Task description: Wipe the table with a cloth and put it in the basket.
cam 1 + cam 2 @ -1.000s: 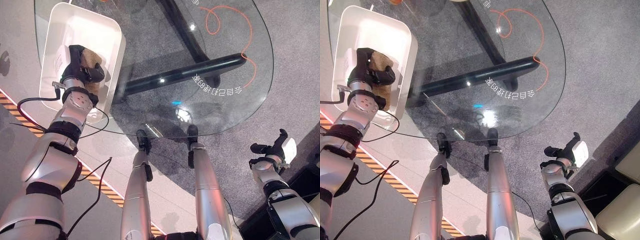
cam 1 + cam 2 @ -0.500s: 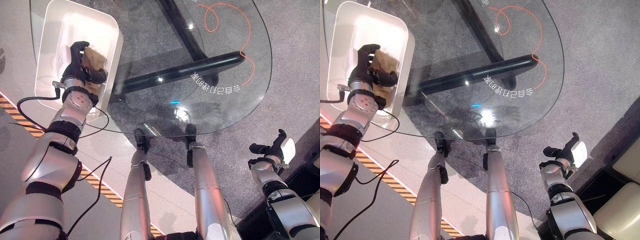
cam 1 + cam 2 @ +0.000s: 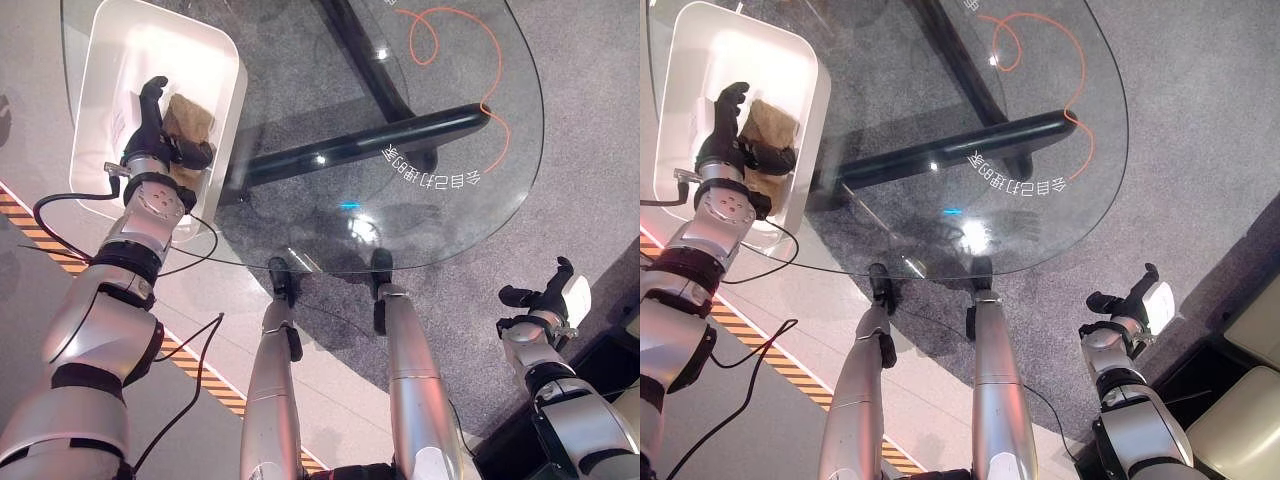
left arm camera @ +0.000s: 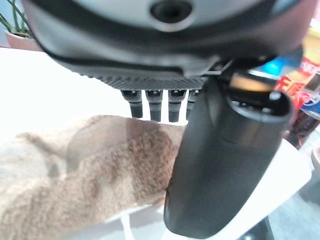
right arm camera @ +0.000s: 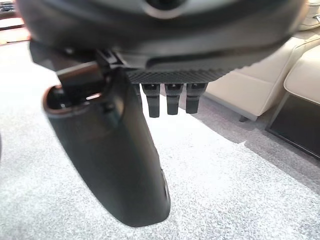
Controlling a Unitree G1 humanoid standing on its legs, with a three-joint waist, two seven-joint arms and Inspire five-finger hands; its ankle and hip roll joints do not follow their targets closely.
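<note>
Fingers of the left hand (image 3: 152,125) are stretched out straight, released, with the brown cloth (image 3: 187,120) lying just past them and the thumb beside it. That cloth rests inside the white basket (image 3: 115,60), which surrounds the hand on the glass desk (image 3: 450,130); the opened hand suggests the drop is done, so lifting clear is likely what remains. Well apart, low beside the desk, the right hand (image 3: 545,298) hangs idle with relaxed fingers, holding nothing.
</note>
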